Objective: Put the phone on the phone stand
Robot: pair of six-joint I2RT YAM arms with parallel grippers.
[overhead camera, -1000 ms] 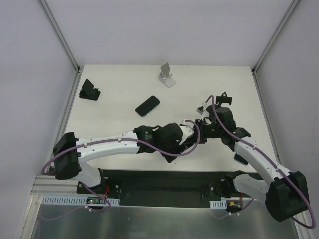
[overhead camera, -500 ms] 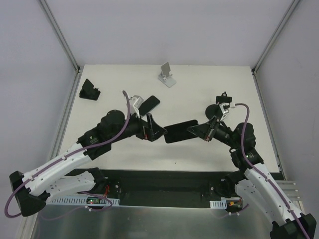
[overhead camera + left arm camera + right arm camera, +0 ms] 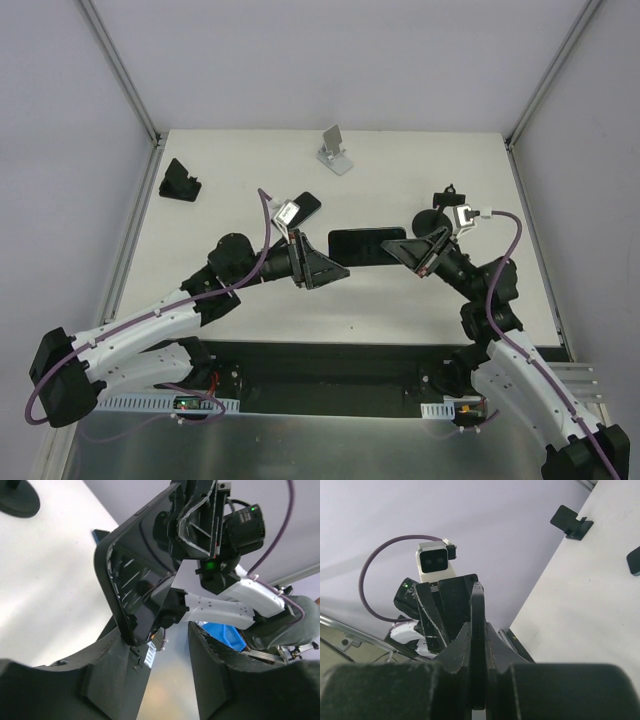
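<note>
The phone [image 3: 366, 247] is held in the air above the worktop [image 3: 390, 190], on the near side of the phone stand [image 3: 335, 150] and well apart from it, lying lengthwise between the two arms. The right gripper [image 3: 403, 250] has its jaws pinching the phone's right end, seen edge-on in the wrist view. The left gripper [image 3: 335, 268] has its jaws spread, with the phone's other end reaching between them, close by one finger; whether it touches cannot be told. A second phone [image 3: 308, 203] lies on the worktop, nearer the phone stand
</note>
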